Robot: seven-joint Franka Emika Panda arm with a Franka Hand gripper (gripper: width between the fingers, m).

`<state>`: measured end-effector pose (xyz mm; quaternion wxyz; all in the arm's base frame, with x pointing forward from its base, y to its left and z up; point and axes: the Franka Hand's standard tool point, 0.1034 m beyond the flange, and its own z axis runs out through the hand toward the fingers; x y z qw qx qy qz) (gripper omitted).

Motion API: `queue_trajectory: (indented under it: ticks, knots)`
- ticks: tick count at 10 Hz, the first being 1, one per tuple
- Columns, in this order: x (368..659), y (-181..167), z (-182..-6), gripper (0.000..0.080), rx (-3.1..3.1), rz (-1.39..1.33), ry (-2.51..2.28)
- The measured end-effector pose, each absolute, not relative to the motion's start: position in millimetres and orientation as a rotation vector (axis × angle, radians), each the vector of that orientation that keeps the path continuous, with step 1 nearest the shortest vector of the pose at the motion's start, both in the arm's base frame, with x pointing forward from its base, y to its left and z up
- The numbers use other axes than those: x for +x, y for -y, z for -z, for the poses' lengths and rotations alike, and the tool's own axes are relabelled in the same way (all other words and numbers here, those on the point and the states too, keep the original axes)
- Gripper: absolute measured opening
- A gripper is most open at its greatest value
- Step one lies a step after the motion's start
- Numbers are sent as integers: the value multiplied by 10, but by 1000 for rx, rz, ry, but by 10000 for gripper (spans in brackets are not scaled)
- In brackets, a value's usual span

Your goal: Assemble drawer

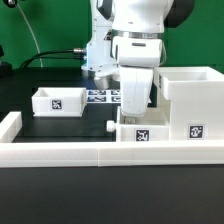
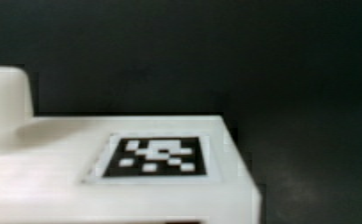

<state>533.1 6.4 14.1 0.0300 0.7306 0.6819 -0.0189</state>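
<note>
A white knobbed tray [image 1: 146,131] with a square tag lies against the front border wall, its white knob [image 1: 110,126] pointing to the exterior view's left. My gripper [image 1: 134,112] is down on this tray's rear wall and appears shut on it; the fingertips are hidden. The wrist view shows the tray's tagged face [image 2: 157,158] very close. A second tray [image 1: 58,100] sits to the exterior view's left. The tall hollow box shell [image 1: 190,100] stands at the exterior view's right, next to the held tray.
The long low white border wall [image 1: 90,152] runs along the front and up the exterior view's left side. The marker board [image 1: 103,96] lies behind the arm. Black cables trail at the back left.
</note>
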Motion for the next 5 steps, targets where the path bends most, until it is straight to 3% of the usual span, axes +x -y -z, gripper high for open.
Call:
queue_trajectory:
  ticks: [5]
  knots:
    - [5327, -65, -137, 44, 2231, 60, -2121]
